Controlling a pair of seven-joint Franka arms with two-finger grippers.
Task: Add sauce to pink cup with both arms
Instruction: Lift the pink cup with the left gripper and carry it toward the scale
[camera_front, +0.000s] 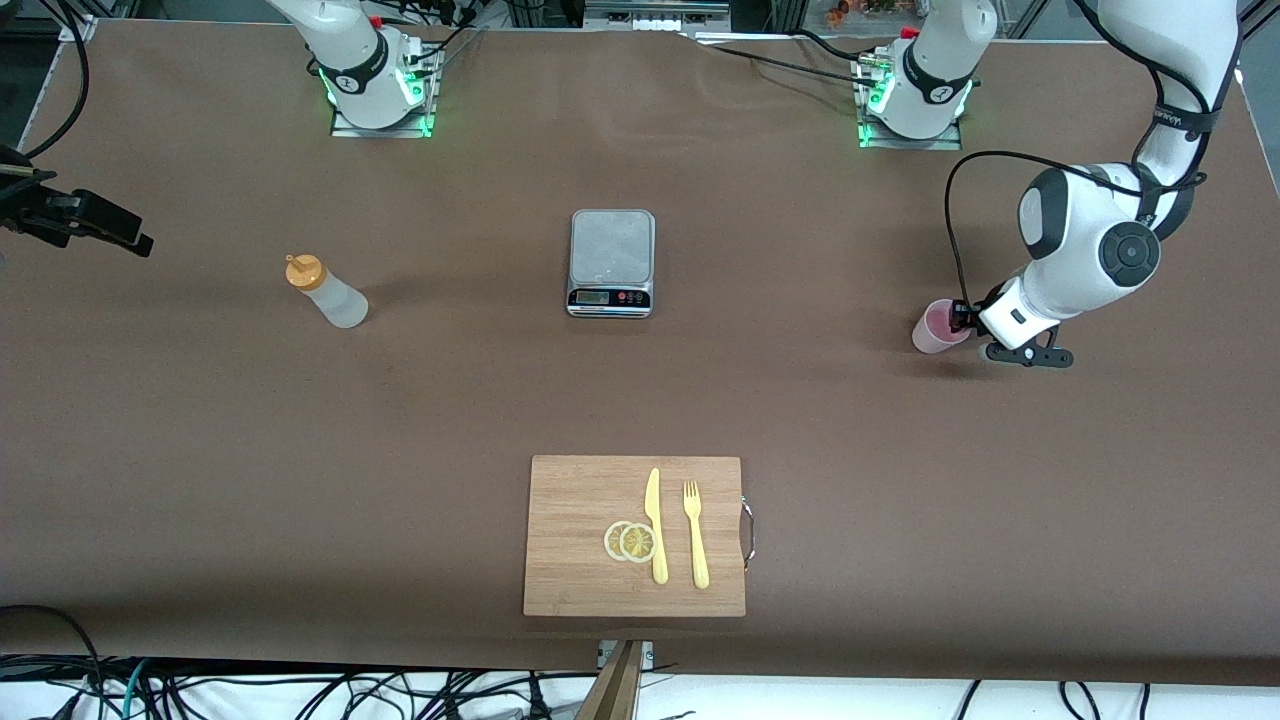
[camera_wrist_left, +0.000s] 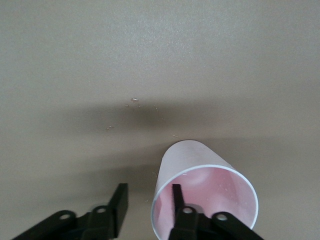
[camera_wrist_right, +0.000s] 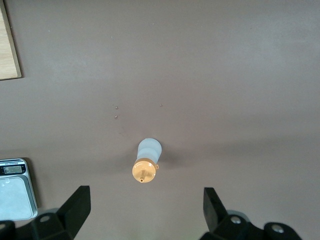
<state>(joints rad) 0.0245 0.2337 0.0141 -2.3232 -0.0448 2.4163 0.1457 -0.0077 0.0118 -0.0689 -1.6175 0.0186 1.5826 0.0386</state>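
Note:
The pink cup (camera_front: 935, 330) stands on the table toward the left arm's end. My left gripper (camera_front: 962, 318) is down at its rim. In the left wrist view the pink cup (camera_wrist_left: 200, 160) has one finger (camera_wrist_left: 176, 192) inside it, and the other finger (camera_wrist_left: 120, 200) is outside with a gap to the wall. The left gripper (camera_wrist_left: 149, 189) is still open. The sauce (camera_front: 335, 295), a frosted bottle with an orange cap, stands toward the right arm's end. My right gripper (camera_front: 120, 232) hangs open above the table there, and the sauce (camera_wrist_right: 147, 160) shows below the right gripper (camera_wrist_right: 146, 195).
A silver scale (camera_front: 611, 262) sits mid-table between the bottle and the cup, and the scale (camera_wrist_right: 15, 190) also shows in the right wrist view. Nearer the front camera lies a wooden cutting board (camera_front: 570, 580) with lemon slices (camera_front: 630, 541), a yellow knife (camera_front: 655, 525) and a fork (camera_front: 695, 535).

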